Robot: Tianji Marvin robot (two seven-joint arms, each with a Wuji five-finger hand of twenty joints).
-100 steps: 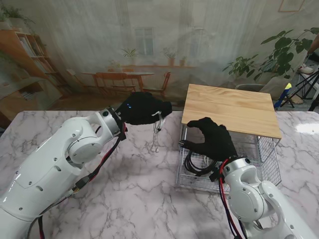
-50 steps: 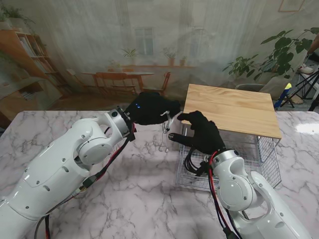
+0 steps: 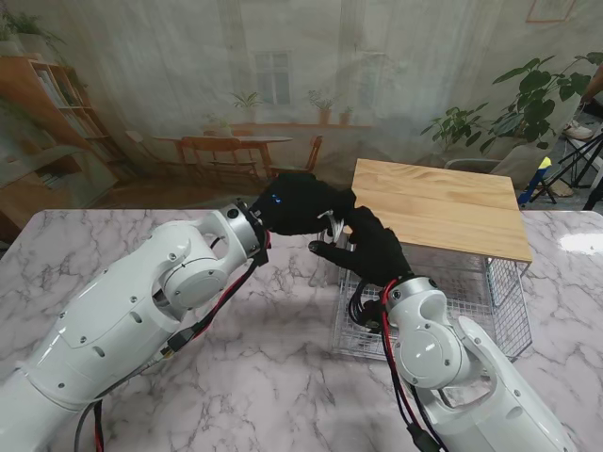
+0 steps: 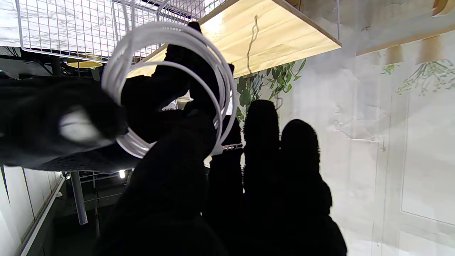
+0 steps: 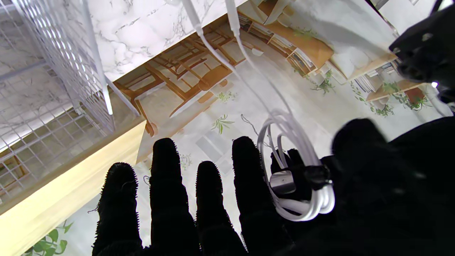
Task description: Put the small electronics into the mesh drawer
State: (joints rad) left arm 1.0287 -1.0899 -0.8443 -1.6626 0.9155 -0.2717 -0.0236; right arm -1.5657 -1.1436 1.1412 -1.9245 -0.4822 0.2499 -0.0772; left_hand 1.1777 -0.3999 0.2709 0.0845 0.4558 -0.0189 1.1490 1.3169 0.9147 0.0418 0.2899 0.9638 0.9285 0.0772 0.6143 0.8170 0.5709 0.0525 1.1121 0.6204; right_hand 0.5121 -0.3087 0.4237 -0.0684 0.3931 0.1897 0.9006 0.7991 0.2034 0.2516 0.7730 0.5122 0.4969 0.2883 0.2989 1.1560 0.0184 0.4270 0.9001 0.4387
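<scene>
Two black-gloved hands meet in mid-air just off the left front corner of the mesh drawer (image 3: pixel 499 311), and I start on the left: my left hand (image 3: pixel 300 202) reaches in from the left over the marble table (image 3: pixel 236 377), fingers curled around a coiled white cable (image 3: pixel 332 226). From the left wrist camera the coil (image 4: pixel 170 89) shows as several white loops ringed around the dark fingers (image 4: pixel 185 149), so that hand is grasping the cable. Moving right, my right hand (image 3: pixel 369 247) sits right against the left one, its fingers (image 5: pixel 167 177) stretched out and spread; on the right wrist camera the same coil (image 5: pixel 302 177) lies between its index finger and thumb, with two loose white ends trailing away toward the table. I cannot tell whether the right hand is pinching the cable or only touching it. The coil hangs in the air at the meeting point of the two hands, outside the drawer and clear of the table. Farther right, the drawer is pulled out under a light wooden top (image 3: pixel 438 202), and a black cable bundle (image 3: pixel 363 306) lies in its left front corner, partly hidden behind my right wrist.
</scene>
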